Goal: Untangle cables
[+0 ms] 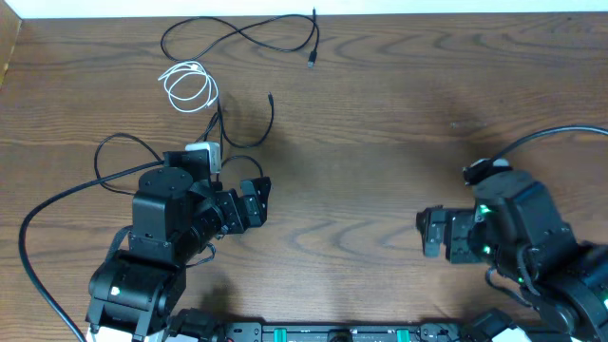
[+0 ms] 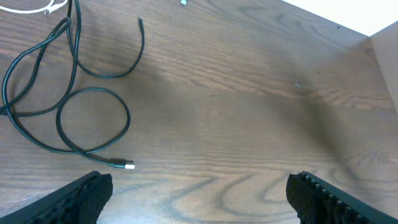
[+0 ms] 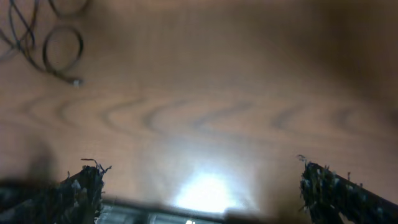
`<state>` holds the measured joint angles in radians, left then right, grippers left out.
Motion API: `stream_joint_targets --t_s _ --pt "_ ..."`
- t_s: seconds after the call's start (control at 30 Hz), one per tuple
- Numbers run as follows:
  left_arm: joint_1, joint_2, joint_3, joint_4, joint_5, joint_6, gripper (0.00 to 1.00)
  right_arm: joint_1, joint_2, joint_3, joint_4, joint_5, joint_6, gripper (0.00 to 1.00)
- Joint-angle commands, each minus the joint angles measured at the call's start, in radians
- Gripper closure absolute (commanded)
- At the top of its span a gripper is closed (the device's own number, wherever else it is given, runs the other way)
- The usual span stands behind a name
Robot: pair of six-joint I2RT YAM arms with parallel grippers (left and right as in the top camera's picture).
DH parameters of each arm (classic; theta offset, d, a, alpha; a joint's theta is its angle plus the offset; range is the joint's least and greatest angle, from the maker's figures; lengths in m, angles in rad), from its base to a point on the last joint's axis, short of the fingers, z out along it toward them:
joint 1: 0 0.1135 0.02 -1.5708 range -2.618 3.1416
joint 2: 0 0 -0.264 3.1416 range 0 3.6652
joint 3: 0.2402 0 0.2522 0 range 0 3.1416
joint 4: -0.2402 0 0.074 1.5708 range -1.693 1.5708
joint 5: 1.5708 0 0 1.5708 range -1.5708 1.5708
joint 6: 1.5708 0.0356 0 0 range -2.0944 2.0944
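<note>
Both jaws are standing apart, empty, the left one holding still and the right one drawing back.

A long black cable is seen laid in loose curves along the far edge of the desk, its plug end lying free. A white cable is coiled in small loops just beside it, nearer the arms. A second black cable is curved between that coil and the left hand, whose fingers are spread with nothing between them. The right hand, well apart from every cable, is likewise spread and empty.
</note>
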<state>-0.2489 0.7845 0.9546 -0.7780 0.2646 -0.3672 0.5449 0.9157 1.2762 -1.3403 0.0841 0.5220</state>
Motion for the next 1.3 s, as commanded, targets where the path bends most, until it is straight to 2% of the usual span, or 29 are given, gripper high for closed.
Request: stream_joint_targets --t_s 0.0,0.17,0.3,0.5,0.9,1.27 --pt "0.001 -0.001 0.018 0.000 0.012 -0.005 0.05 -0.083 -0.067 -0.078 0.069 0.037 -0.130 0.01" --pt "0.001 -0.001 0.018 0.000 0.012 -0.005 0.05 -0.226 -0.203 -0.271 0.300 0.032 -0.216 0.01" --pt "0.001 -0.001 0.018 0.000 0.012 -0.005 0.05 -0.349 -0.338 -0.438 0.485 -0.053 -0.309 0.01" --pt "0.001 -0.001 0.018 0.000 0.012 -0.005 0.05 -0.476 -0.495 -0.639 0.644 -0.084 -0.337 0.01" --pt "0.001 -0.001 0.018 0.000 0.012 -0.005 0.05 -0.500 -0.726 -0.950 0.978 -0.084 -0.330 0.01" --pt "0.001 -0.001 0.018 0.000 0.012 -0.005 0.05 -0.518 -0.817 -1.138 1.177 -0.083 -0.257 0.01"
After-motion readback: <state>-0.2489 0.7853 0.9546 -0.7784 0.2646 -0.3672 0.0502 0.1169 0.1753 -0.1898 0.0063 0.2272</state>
